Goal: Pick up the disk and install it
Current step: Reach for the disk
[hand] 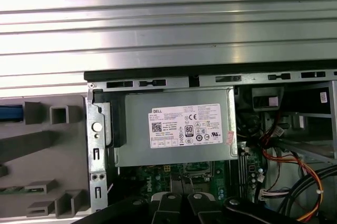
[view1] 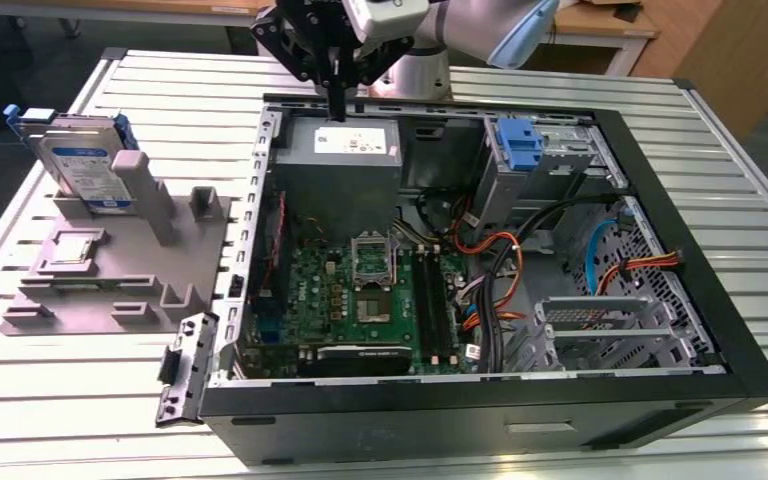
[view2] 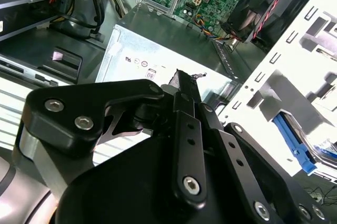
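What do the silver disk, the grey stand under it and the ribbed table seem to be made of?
Flat silver disk: probably metal casing, dull sheen, with a blue plastic frame. Blocky grey stand: likely matte plastic, even colour, no glare. Ribbed silver table: apparently aluminium slats, bright streaky reflections.

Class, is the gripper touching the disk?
Apart. The exterior view shows the gripper above the power supply, while the disk stands in the grey holder outside the computer case.

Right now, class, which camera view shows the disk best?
The exterior view: the disk stands whole, label facing, in the grey holder. Each wrist view catches a blue sliver, possibly its frame.
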Robot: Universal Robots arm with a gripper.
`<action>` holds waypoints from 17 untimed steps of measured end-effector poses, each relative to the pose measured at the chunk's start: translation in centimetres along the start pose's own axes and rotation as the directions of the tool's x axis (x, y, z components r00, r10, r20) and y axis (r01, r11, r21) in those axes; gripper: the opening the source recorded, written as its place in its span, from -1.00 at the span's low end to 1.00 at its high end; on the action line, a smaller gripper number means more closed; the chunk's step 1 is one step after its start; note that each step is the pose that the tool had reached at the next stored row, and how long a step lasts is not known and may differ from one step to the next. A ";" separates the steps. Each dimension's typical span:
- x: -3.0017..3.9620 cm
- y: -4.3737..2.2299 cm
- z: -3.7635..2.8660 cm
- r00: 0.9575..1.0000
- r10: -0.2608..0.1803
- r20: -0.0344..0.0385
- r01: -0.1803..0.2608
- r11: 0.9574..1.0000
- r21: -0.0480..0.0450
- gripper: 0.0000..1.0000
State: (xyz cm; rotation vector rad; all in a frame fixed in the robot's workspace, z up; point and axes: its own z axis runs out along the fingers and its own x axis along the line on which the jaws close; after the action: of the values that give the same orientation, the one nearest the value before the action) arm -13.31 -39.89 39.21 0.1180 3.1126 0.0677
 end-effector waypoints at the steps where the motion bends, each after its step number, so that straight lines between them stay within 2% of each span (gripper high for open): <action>1: 0.04 0.00 0.00 1.000 0.000 0.000 0.000 1.000 0.000 -0.80; 17: 0.79 -0.07 0.16 1.000 0.000 -0.001 0.000 1.000 0.000 -0.80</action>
State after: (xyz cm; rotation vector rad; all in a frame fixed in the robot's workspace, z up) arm -14.10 -39.89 39.02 0.1181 3.1140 0.0676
